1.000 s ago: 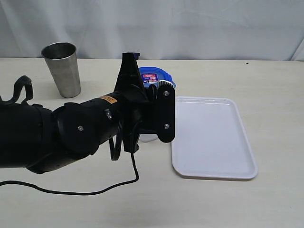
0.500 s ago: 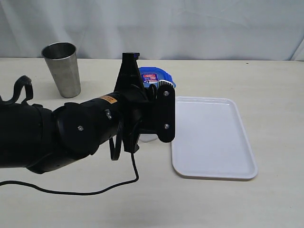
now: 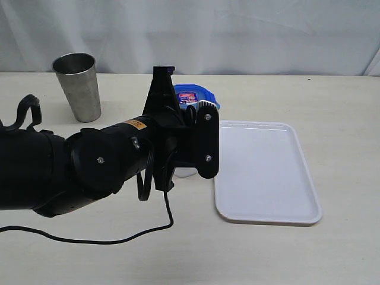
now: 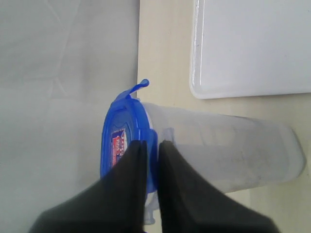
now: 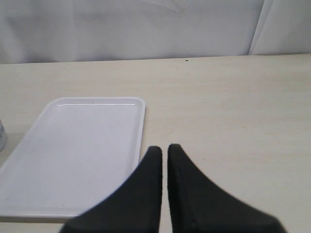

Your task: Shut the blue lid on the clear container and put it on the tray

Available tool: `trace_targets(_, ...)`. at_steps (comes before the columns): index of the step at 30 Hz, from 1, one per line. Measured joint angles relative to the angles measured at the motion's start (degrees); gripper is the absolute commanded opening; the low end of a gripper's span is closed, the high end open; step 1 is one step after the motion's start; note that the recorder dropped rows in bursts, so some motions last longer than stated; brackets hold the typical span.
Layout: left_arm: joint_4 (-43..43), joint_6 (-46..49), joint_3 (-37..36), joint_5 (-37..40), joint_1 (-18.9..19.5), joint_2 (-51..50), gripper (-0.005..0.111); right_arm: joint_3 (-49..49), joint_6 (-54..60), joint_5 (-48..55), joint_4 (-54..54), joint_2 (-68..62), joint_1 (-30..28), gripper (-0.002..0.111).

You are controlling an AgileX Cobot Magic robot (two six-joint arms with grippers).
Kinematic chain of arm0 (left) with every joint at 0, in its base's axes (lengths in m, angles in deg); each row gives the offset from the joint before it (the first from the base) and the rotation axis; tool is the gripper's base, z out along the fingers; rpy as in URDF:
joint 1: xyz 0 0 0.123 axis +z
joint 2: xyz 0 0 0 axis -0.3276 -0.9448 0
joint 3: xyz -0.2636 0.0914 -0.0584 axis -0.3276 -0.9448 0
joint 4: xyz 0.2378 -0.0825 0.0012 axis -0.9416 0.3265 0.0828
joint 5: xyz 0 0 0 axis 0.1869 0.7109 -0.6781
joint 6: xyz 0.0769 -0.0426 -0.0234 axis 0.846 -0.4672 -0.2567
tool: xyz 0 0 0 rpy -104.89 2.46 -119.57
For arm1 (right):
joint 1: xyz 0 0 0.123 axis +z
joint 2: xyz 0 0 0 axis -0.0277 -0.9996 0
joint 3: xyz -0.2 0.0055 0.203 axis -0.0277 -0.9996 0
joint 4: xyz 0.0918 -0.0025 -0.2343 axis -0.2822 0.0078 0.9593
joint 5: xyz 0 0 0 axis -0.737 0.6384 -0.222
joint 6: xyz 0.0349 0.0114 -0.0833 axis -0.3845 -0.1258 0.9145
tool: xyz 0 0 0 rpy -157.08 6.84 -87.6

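We judge this to be the lid-closing step, with the move to the tray not yet begun. The clear container (image 4: 228, 150) stands upright on the tabletop (image 3: 332, 95), just left of the tray (image 3: 267, 172) and off its rim, so only a short carry to the right will be needed once it is sealed. The blue lid (image 4: 114, 121) sits squarely on the container's mouth, but one flap (image 4: 141, 85) flares outward, which we read as a latch not yet snapped down. The left claw (image 4: 152, 145) comes in from the near side at lid height. It is narrowed to a slit, with the lid's near edge showing blue between the two fingers. It appears to pinch that edge, probably to press a latch home against the rim. How firmly it bites we cannot tell, since the fingers cover the contact. In the exterior view the left arm (image 3: 101, 160) hides most of the container's wall. The right claw (image 5: 164, 148) is likewise nearly closed and holds nothing. It hangs above bare tabletop with the tray ahead of it, seemingly kept clear so the tray is open for the container. The steel cup (image 3: 77, 86) stands well apart at the far left, out of the way.
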Motion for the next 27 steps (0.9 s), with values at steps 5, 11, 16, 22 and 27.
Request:
trace_targets(5, 0.1, 0.0, 0.0, 0.0, 0.0, 0.0, 0.035, 0.0, 0.0, 0.0, 0.0, 0.0, 0.0, 0.004)
trace_targets(11, 0.2, 0.0, 0.0, 0.0, 0.0, 0.0, 0.045, 0.0, 0.0, 0.0, 0.0, 0.0, 0.0, 0.004)
trace_targets(16, 0.8, 0.0, 0.0, 0.0, 0.0, 0.0, 0.051, 0.0, 0.0, 0.0, 0.0, 0.0, 0.0, 0.004)
trace_targets(22, 3.3, 0.0, 0.0, 0.0, 0.0, 0.0, 0.052, 0.0, 0.0, 0.0, 0.0, 0.0, 0.0, 0.004)
trace_targets(27, 7.1, 0.0, 0.0, 0.0, 0.0, 0.0, 0.051, 0.0, 0.0, 0.0, 0.0, 0.0, 0.0, 0.004)
